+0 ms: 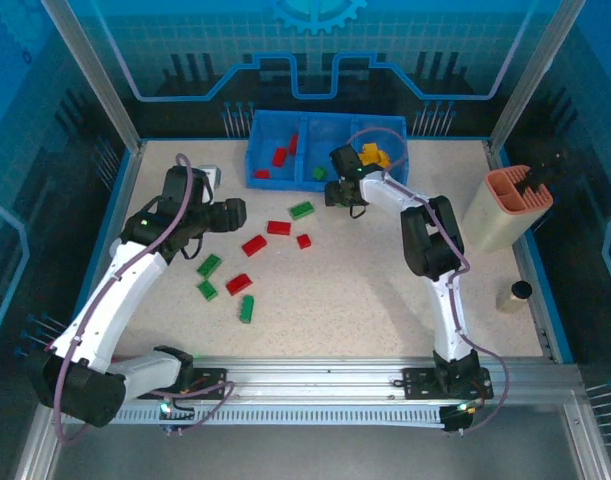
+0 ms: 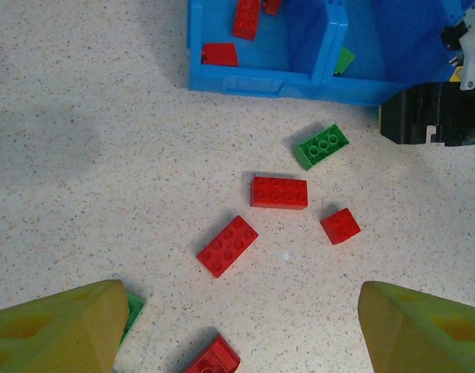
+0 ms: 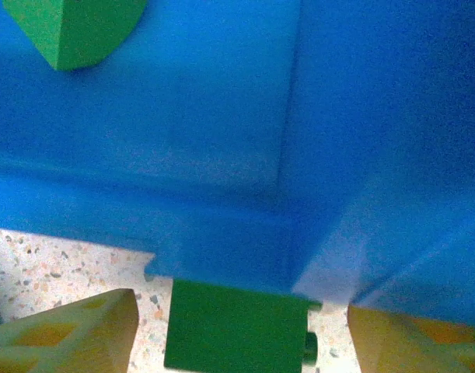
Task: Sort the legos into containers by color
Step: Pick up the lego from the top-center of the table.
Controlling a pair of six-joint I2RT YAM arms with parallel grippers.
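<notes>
The blue tray stands at the back, its three containers side by side: red legos in the left one, a green lego in the middle, yellow ones in the right. Loose red and green legos lie scattered mid-table. My left gripper hangs open above them, holding nothing. My right gripper is at the tray's front wall. Its jaws are open, and a green lego sits between the fingers with a gap on each side.
A tall salmon-and-beige holder stands at the right edge, with a small dark-topped cylinder in front of it. Several more loose legos lie near the left arm, among them a red one and a green one.
</notes>
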